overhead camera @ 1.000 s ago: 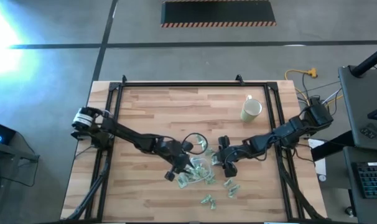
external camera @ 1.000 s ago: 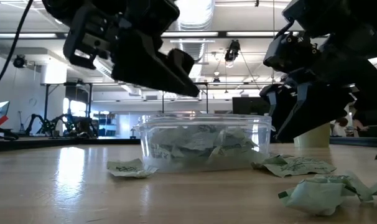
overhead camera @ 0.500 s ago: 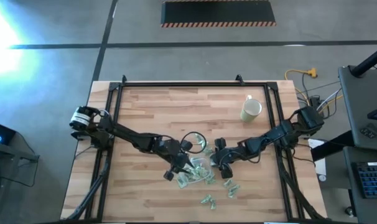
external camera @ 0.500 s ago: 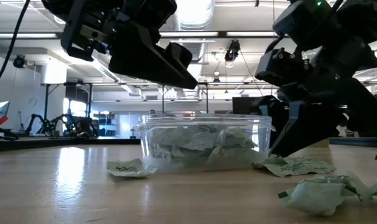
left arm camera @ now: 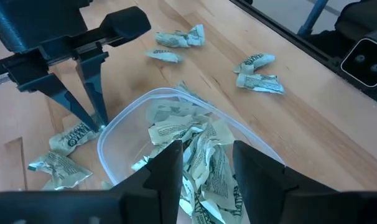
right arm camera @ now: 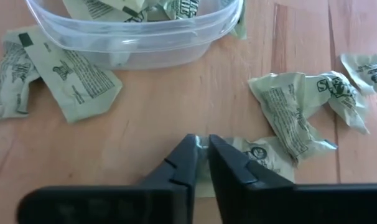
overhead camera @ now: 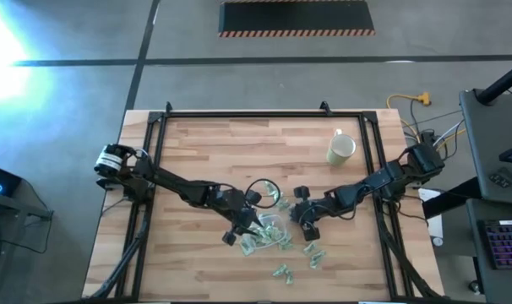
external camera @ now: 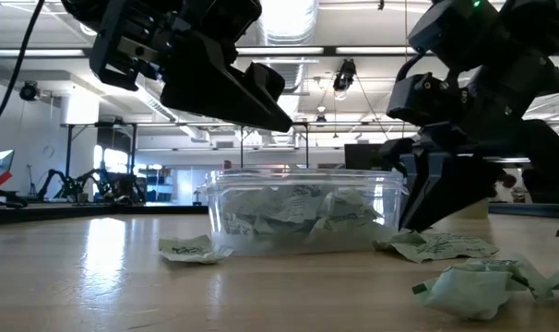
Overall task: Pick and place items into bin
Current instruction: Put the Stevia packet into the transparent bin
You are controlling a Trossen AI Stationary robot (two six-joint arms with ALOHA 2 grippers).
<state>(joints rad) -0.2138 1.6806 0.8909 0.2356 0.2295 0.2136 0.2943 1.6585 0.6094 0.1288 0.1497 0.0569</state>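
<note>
- Right gripper: down at the desk beside the bin; jaws nearly together, pinching the edge of a green item lying flat on the wood.
- Left gripper: hangs over the bin; jaws apart, empty.
- Bin: near the desk's front edge, holding items; more lie around it.

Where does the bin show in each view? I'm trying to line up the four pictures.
High view: the bin sits at lower centre, between the two arms.
Low view: it fills the middle, on the table.
Left wrist view: bottom centre, behind the left pincer.
Right wrist view: along the top edge.
Shared landmark: the right pincer, down at the table beside the bin, pinching a wrapped piece; it also shows in the other three views.
</note>
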